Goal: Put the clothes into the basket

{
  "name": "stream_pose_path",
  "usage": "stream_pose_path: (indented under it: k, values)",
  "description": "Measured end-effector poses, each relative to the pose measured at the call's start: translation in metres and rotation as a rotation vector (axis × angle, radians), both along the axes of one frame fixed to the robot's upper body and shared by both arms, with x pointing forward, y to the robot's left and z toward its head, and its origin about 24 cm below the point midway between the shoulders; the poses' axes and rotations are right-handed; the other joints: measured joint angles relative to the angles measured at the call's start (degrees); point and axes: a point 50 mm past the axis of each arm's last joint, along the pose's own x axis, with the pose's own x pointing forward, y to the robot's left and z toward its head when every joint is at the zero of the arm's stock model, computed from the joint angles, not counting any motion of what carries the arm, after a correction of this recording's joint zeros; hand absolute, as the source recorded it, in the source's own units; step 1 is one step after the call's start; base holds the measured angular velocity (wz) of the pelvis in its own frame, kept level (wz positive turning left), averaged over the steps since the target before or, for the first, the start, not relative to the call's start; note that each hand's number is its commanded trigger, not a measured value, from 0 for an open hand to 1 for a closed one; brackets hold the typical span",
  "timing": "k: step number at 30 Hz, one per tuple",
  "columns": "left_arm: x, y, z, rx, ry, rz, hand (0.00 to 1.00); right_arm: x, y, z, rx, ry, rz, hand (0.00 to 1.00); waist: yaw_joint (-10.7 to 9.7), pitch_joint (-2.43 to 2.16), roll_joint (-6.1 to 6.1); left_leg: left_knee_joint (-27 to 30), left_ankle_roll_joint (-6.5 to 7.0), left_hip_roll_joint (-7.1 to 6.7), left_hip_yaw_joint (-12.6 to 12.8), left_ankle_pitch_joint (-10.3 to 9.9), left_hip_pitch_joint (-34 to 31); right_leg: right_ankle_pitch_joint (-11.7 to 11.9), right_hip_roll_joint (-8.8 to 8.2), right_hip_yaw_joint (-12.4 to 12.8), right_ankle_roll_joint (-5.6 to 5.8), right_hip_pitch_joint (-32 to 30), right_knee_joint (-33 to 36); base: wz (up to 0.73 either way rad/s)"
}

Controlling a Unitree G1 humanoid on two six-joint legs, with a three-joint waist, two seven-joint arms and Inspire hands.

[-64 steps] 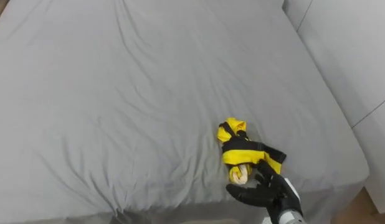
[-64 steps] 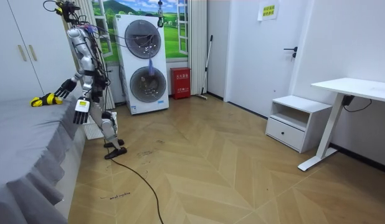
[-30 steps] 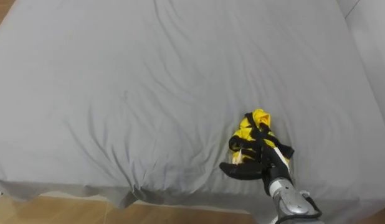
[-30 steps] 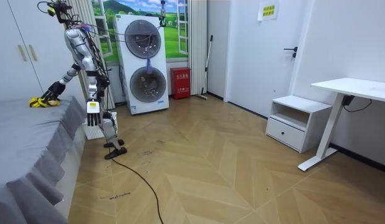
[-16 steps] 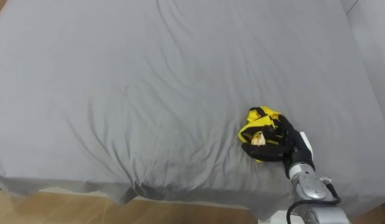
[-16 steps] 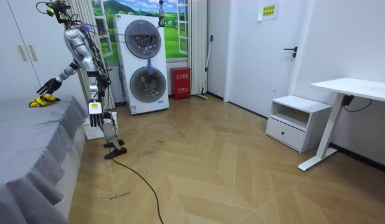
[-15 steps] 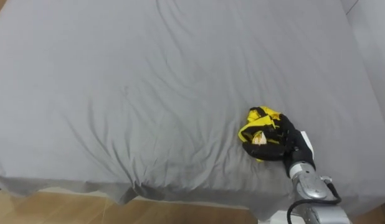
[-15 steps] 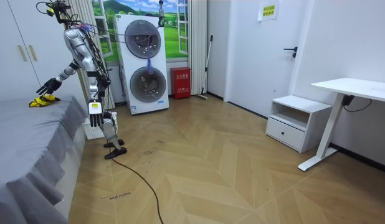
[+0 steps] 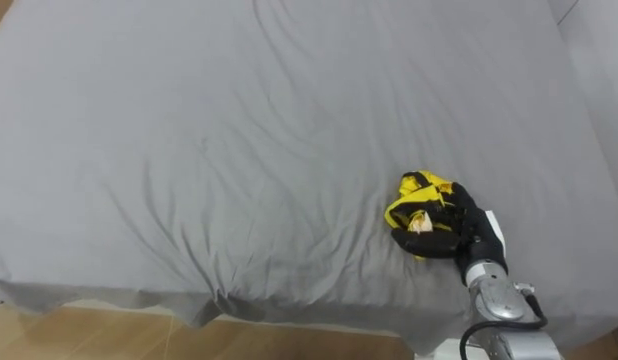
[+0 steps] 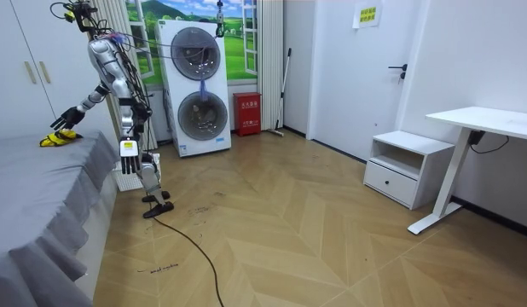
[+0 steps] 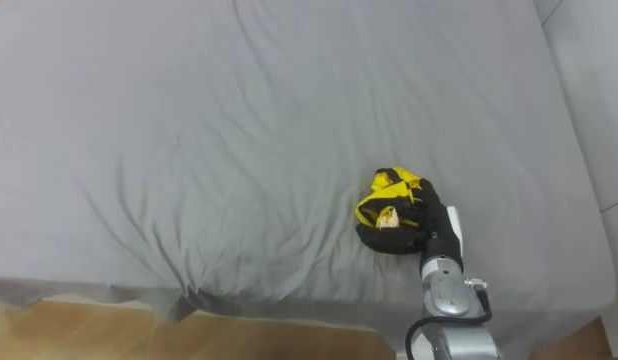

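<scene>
**No writing that can be read**

None of the print in these views can be made out. In the room view a small yellow-green sign hangs high on the white door; its marks are too small to tell. A red box stands on the floor against the wall, just beside the stacked washing machines, and the pale marks on its front are also too small to tell.

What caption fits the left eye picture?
The robot's right hand reaches for yellow-and-black clothes on a grey bed.
</scene>
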Motion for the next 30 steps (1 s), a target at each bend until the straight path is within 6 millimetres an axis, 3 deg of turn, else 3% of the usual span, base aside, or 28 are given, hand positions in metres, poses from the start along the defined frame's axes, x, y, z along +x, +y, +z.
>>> stream_pose_path:
  k: [14,20,30]
  values:
    - [-0.002,-0.001,-0.001,-0.008,0.022,0.007,0.0,0.001,-0.002,0.003,-0.098,-0.017,-0.021,0.0,-0.13,-0.1,0.34,0.02,0.01,-0.02,0.03,0.11,-0.07,0.01,-0.05,-0.12,0.01,-0.07,-0.03,0.0]
    - [-0.004,-0.001,-0.002,-0.006,0.044,0.009,0.0,-0.007,-0.005,-0.01,-0.219,0.061,0.02,0.0,-0.09,-0.11,0.29,-0.01,-0.01,-0.04,-0.25,0.14,-0.14,0.01,-0.04,-0.3,0.01,0.03,-0.07,0.0]
    - [-0.005,0.003,-0.001,0.003,0.049,0.007,0.0,-0.012,-0.008,-0.019,-0.291,0.122,0.06,0.0,-0.06,0.14,-0.78,0.0,0.11,-0.36,-0.87,0.35,-0.41,0.09,-0.21,-0.15,0.13,-0.1,-0.11,0.0]
